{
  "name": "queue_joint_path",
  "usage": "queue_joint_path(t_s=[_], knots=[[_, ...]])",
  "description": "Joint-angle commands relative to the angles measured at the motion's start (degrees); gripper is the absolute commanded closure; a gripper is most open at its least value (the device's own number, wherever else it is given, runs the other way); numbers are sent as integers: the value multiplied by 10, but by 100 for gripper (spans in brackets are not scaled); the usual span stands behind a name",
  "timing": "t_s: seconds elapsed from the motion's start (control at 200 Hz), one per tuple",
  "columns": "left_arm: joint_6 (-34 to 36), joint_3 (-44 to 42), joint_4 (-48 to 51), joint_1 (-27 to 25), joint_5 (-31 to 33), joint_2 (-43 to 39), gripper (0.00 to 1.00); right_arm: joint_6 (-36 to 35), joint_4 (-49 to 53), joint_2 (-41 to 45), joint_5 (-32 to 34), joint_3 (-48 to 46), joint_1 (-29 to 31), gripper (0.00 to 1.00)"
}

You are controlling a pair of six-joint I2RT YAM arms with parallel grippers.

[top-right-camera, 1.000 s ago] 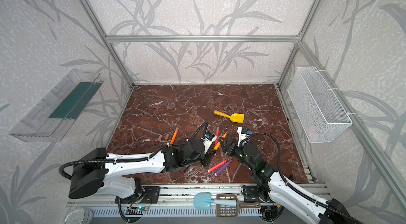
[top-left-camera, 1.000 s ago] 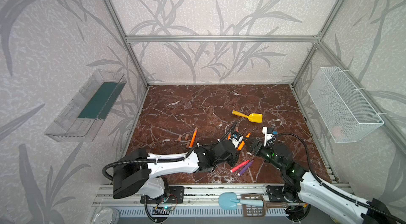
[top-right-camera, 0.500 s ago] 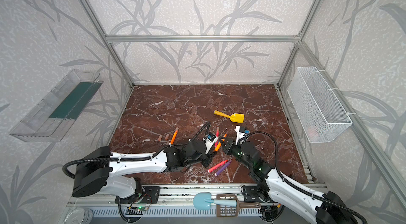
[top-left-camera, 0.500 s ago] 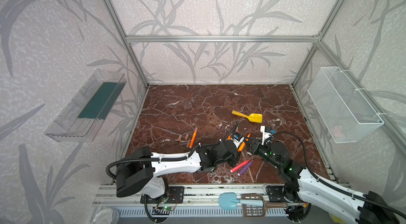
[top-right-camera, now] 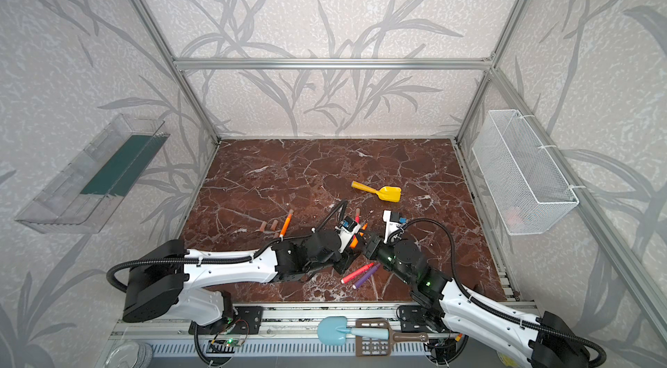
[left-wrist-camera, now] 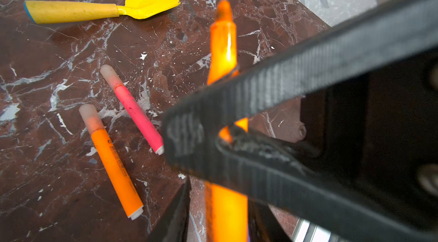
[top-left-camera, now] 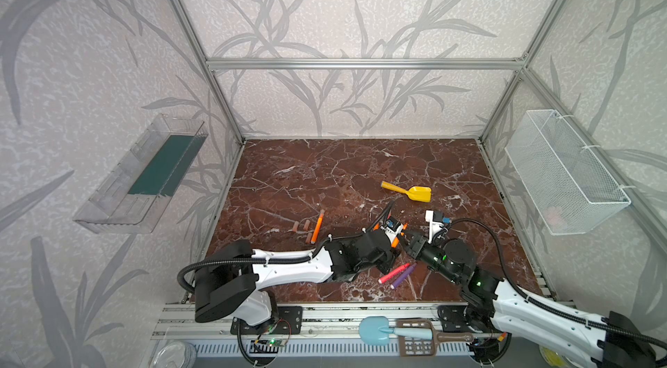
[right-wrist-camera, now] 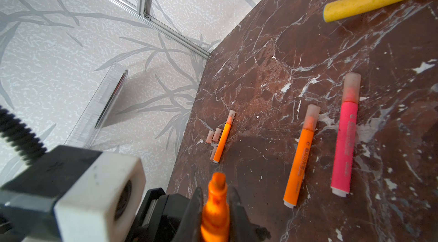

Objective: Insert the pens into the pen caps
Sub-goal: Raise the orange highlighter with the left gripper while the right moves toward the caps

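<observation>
The right fingers [right-wrist-camera: 194, 207] are clamped tight on the barrel of a bare-tipped orange pen [right-wrist-camera: 214, 219]. They grip behind the nib so that it juts clear ahead of them, which I judge leaves it free to be pushed into a cap. The left fingers [left-wrist-camera: 175, 224] flank the same pen's rear end, partly spread, with a sliver of surface showing between one finger and the barrel. That reads as a hand-over, the left giving the pen up so the right can carry it at a better angle. The pen hangs above the marble surface [top-left-camera: 325, 175] near its front middle. Just beyond it lie a capped orange pen [right-wrist-camera: 301, 157] and a capped pink pen [right-wrist-camera: 343, 143], side by side but apart. Toward the front edge a second pink pen [top-left-camera: 394, 273] and a purple pen [top-left-camera: 404, 276] lie nearly touching, their tips too small to read. Off to the left a third orange pen [top-left-camera: 317, 227], capped, rests just beside three loose pen caps [top-left-camera: 306, 224], likely the stock for the uncapped pens. A yellow toy scoop [top-left-camera: 415, 192] lies farther back and looks to be no part of the job. That makes six pens: three orange, two pink, one purple. There are six caps, three fitted and three loose, and one scoop.
</observation>
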State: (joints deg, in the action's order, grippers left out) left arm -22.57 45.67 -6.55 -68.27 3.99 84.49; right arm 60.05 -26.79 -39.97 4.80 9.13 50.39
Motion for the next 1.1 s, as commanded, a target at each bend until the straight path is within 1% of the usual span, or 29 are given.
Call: queue_joint_path(t_s=[0.0,0.065,0.15,0.245,0.305,0.395,0.43,0.47,0.54,0.59,0.68,0.73,0.795,0.885,0.97,1.05,1.095], knots=[[4,15,-22,-2,4,5,59,15,-22,1,18,-7,8,96],[3,14,-24,-2,3,5,60,19,-29,-4,18,-9,11,97],[4,12,-27,-3,2,5,66,21,-34,-6,21,-9,15,97],[5,12,-28,-2,3,5,77,23,-34,-5,27,-10,16,97],[6,11,-29,-2,6,4,86,24,-34,-4,32,-9,18,97],[6,9,-30,-2,9,2,95,24,-30,-3,36,-7,20,96],[4,7,-32,-1,13,-1,100,24,-26,-4,36,-5,20,93],[-2,2,-33,-1,21,-5,100,23,-22,-5,36,-3,21,86],[-15,-6,-26,3,38,-16,100,19,-15,-6,38,1,20,67],[-26,-7,0,13,47,-28,100,12,-6,-5,40,5,21,59],[-69,15,118,53,64,-63,100,-2,25,-1,46,20,21,52],[-94,25,193,84,75,-92,100,-14,41,-2,48,33,22,51],[-113,25,255,132,80,-143,100,-28,61,-11,50,49,23,51],[-120,14,302,194,88,-220,100,-49,79,-39,48,74,26,51],[-120,7,334,246,132,-279,100,-69,91,-81,44,104,32,51],[-123,-13,335,289,178,-322,100,-87,104,-126,41,134,41,52],[-128,-33,321,314,190,-342,100,-97,107,-152,43,150,49,53]])
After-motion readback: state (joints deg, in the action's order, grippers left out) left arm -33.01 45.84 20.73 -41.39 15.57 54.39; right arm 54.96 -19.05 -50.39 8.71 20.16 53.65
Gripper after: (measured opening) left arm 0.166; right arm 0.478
